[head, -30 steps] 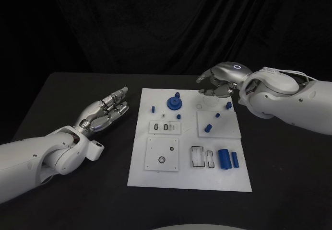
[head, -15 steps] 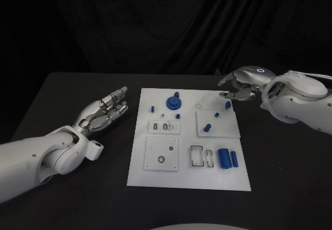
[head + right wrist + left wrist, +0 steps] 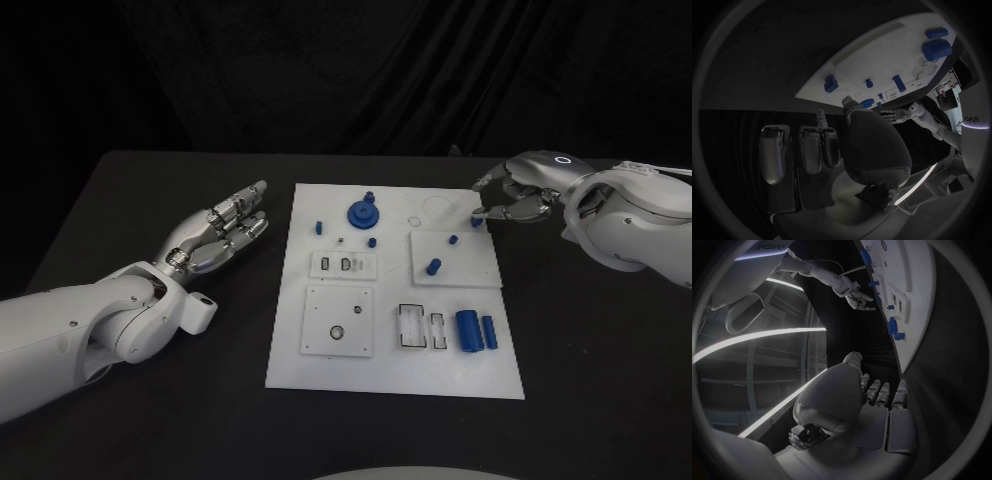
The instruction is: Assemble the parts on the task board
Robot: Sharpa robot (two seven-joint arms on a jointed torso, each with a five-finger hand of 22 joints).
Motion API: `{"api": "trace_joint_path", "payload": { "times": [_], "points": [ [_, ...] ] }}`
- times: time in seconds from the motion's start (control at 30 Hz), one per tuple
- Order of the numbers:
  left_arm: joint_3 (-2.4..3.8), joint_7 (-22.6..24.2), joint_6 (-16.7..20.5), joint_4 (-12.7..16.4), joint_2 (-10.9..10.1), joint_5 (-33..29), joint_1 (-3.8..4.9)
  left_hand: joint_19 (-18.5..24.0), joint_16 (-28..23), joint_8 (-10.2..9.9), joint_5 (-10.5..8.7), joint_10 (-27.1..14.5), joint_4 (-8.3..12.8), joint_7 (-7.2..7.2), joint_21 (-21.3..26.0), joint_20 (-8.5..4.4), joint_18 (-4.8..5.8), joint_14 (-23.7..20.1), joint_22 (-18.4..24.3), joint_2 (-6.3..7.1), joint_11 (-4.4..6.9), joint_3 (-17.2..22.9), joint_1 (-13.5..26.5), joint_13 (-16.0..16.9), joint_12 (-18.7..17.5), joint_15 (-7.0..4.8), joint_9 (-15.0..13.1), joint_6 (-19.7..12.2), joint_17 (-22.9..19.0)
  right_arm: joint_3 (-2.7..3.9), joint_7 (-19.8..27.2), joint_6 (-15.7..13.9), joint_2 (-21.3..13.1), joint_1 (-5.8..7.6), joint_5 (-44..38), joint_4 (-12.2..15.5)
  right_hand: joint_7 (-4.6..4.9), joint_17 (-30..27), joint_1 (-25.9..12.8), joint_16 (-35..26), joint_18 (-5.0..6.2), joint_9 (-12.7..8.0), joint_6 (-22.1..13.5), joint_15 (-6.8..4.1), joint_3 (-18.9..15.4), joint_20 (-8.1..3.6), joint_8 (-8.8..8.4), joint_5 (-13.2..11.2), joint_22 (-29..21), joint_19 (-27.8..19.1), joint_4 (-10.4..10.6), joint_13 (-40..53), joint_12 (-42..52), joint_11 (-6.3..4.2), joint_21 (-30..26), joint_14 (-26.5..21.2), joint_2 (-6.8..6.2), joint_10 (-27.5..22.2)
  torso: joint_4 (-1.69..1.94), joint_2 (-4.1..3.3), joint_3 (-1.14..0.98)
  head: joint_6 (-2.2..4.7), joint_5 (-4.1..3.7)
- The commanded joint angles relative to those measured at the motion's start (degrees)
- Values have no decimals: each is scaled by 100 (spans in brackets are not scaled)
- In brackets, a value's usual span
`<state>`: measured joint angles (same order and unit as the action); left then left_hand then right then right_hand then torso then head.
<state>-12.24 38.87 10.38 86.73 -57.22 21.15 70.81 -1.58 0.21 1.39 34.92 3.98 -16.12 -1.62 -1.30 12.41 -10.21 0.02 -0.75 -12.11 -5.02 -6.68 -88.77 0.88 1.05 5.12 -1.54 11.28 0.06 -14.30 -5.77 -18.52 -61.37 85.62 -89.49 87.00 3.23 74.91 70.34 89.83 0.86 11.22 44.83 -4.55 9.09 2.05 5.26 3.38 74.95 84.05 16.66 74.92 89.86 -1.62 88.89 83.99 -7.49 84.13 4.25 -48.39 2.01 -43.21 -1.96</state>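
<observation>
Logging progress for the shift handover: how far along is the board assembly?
Early to midway. Several blue pegs stand on the task board, including the gear. Two blue cylinders lie loose beside empty slots. The right hand hovers at the board's far corner; whether it holds anything is unclear. The left hand rests open.

We see a flat white rectangular task board (image 3: 389, 370) on a matte black table (image 3: 159, 420). Small blue plastic parts (image 3: 467, 329) lie on it: a blue round gear-like piece (image 3: 362, 212), blue pegs (image 3: 434, 266). Both many-fingered metal hands are silver, the left hand (image 3: 219, 228) and the right hand (image 3: 516, 196), each on a glossy white arm (image 3: 87, 335). Backdrop is a plain black curtain (image 3: 346, 70).
</observation>
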Motion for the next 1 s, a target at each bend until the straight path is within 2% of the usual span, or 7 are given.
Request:
{"api": "trace_joint_path", "payload": {
  "times": [0.03, 0.63, 0.7, 0.9, 0.93, 0.97, 1.0],
  "points": [
    [3, 376, -64, 7, 7, 22, -8, -14, -21, 22, 19, 6, -18, 23, -29, 41, -17, -2, -9, 5, -49, 14, 53, 2, -23, 43, -5, 12, -6, 3, -141, 10, -59, -28, -2, 56, -7, 1509, 13, 17, -63, 6, 50, -18, -44, -28, -23, -20, 1475, 542, 0, 1508, 14, -3, 26, 601, -74, 587, 18, -5, 7, 4, -25],
    [3, 377, -69, 6, 12, 22, -11, -14, -21, 22, 19, 6, -18, 23, -29, 41, -17, -2, -9, 5, -49, 14, 53, 2, -23, 43, -5, 12, -6, 0, -18, -91, -261, -137, -1, 166, -22, 1509, 151, 17, -62, 18, 89, -29, -56, -32, -44, 33, 1475, 542, -6, 1508, 14, -12, 27, 601, -98, 587, 3, -1, 8, -26, -1],
    [3, 377, -72, 5, 17, 22, -11, -14, -21, 22, 19, 6, -18, 23, -29, 41, -17, -2, -9, 5, -49, 14, 53, 2, -23, 43, -5, 12, -6, 0, 2, -96, -257, -143, -1, 157, -24, 1509, 233, 17, -62, 35, 135, -32, -38, -35, -40, 139, 1475, 542, -8, 1508, 14, -14, 27, 601, -77, 587, 9, -2, 9, -27, -4],
    [3, 375, -74, 5, 18, 22, -12, -14, -21, 22, 19, 6, -18, 23, -29, 41, -17, -2, -9, 5, -49, 14, 53, 2, -23, 43, -5, 12, -6, 0, 47, -102, -237, -158, -1, 135, -40, 1509, 540, 17, -60, 171, 361, -50, 50, -54, 4, 1046, 1471, 536, -54, 1508, 14, -28, 19, 601, 13, 587, 6, -5, 7, -38, 5],
    [3, 375, -75, 5, 17, 22, -12, -14, -21, 22, 19, 6, -18, 23, -29, 41, -17, -2, -9, 5, -49, 14, 53, 2, -23, 43, -5, 12, -6, 0, 52, -101, -232, -160, -1, 129, -40, 1509, 548, 17, -60, 178, 364, -49, 51, -55, 2, 1072, 1471, 535, -54, 1508, 14, -29, 18, 601, 15, 587, 5, -5, 7, -39, 7],
    [3, 375, -75, 5, 16, 22, -12, -15, -21, 21, 28, 1, -24, 23, -29, 44, -16, -2, -9, 2, -52, 14, 69, 0, -24, 47, -4, 8, -6, 0, 58, -99, -224, -162, -1, 120, -41, 1509, 599, 17, -58, 204, 382, -52, 74, -57, -3, 1303, 1469, 532, -69, 1508, 14, -30, 13, 601, 27, 587, 3, -4, 8, -43, 8],
    [3, 374, -76, 6, 15, 22, -12, -15, -21, 21, 28, 1, -24, 23, -29, 44, -16, -2, -9, 2, -52, 14, 69, 0, -24, 47, -4, 8, -6, 0, 63, -98, -215, -164, -1, 111, -42, 1509, 608, 17, -60, 214, 386, -52, 77, -58, -6, 1354, 1471, 536, -69, 1508, 14, -31, 19, 601, 29, 587, 2, -3, 8, -45, 9]
  ]
}}
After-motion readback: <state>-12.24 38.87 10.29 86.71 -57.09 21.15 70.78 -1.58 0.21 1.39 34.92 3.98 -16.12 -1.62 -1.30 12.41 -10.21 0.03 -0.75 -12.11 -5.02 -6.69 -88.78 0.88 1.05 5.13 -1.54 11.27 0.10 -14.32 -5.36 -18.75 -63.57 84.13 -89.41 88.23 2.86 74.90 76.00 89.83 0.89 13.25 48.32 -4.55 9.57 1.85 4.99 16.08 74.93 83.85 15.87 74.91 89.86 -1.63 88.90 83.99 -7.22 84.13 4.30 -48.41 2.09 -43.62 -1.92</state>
